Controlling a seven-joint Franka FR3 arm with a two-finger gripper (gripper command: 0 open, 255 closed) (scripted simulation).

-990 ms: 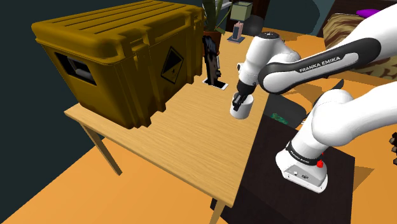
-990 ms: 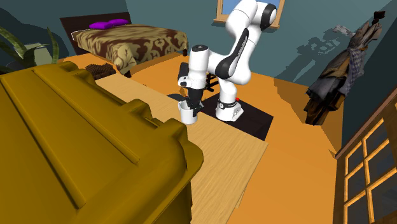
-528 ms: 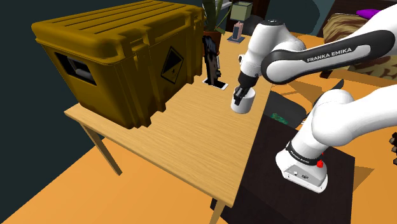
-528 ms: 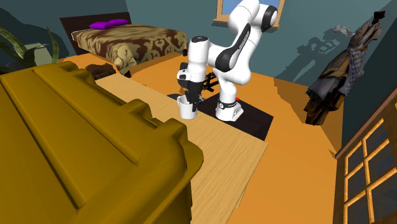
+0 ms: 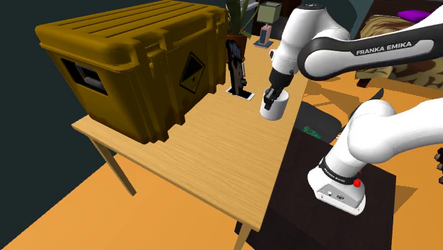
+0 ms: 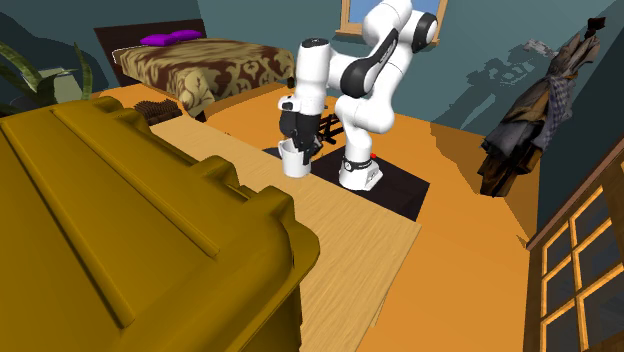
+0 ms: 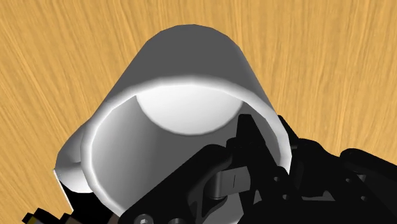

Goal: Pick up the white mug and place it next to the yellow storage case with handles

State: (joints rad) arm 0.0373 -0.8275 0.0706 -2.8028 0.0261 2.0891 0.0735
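The gripper [image 5: 270,95] is pinching the white mug [image 5: 272,108] by its rim wall, gripping from above. The mug is hanging upright, apparently just clear of the table [image 5: 213,160]. In the shoulder view the yellow case [image 5: 135,64] is sitting at roughly 9 o'clock from the gripper, well apart. Bare tabletop beside the case's diamond-marked face is lying at about 8 o'clock.

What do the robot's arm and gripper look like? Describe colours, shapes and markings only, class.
The arm is built of rounded white links with dark sections between them. A dark forearm band carries white FRANKA EMIKA lettering. Its white base, with a small red mark, sits on a dark stand. The two-finger gripper is all black.
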